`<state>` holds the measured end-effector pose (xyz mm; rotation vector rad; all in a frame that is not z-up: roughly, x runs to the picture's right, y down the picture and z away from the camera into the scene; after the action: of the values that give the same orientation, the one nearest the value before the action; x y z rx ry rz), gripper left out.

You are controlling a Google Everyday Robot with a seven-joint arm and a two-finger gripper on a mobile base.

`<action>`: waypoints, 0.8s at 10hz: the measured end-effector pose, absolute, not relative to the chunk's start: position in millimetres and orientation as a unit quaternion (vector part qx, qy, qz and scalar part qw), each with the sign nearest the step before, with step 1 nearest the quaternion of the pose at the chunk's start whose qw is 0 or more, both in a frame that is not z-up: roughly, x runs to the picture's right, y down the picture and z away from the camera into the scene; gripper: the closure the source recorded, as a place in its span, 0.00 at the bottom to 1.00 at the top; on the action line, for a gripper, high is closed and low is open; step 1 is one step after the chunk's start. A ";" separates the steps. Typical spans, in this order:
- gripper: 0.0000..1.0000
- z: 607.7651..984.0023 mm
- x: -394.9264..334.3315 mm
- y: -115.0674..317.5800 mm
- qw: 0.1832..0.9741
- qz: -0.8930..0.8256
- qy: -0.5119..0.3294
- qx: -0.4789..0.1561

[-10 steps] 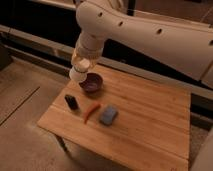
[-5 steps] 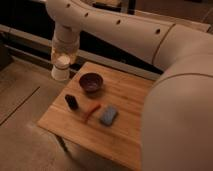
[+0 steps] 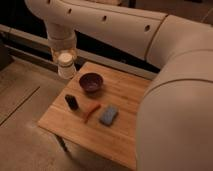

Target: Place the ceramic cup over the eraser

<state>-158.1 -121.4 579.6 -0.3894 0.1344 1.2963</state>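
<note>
arm (image 3: 125,30): stretched over the table's far side.
table (image 3: 125,137): wooden, seen from above.
bowl (image 3: 91,82): maroon, set near the far-left corner.
pad (image 3: 108,115): blue-grey, laid flat.
gripper (image 3: 64,58): clamped around the ceramic cup (image 3: 66,68), held just off the far-left corner.
eraser (image 3: 71,102): black, stood near the left edge, apart from the cup.
stick (image 3: 91,112): red-orange, laid between eraser and pad.

Nothing readable is showing, with no text, label or number on the cup (image 3: 66,66), eraser (image 3: 71,102) or table (image 3: 125,136). The gripper (image 3: 65,58) is hanging near the table's far left corner, clamping the cup.
</note>
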 end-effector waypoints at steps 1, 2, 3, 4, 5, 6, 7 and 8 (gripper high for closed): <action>1.00 575.9 -162.1 -113.1 0.774 0.601 0.061 -0.189; 1.00 574.5 -168.1 -102.2 0.766 0.606 0.061 -0.205; 1.00 576.4 -177.4 -84.2 0.749 0.616 0.064 -0.234; 1.00 580.1 -180.9 -74.8 0.741 0.621 0.069 -0.247; 1.00 586.7 -183.3 -64.6 0.732 0.625 0.077 -0.260; 1.00 597.3 -180.6 -56.2 0.722 0.630 0.088 -0.273; 1.00 605.8 -176.4 -51.3 0.711 0.636 0.099 -0.285; 1.00 612.9 -171.1 -48.7 0.704 0.638 0.109 -0.291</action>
<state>-171.1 -48.7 612.9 -0.6475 0.2421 1.4199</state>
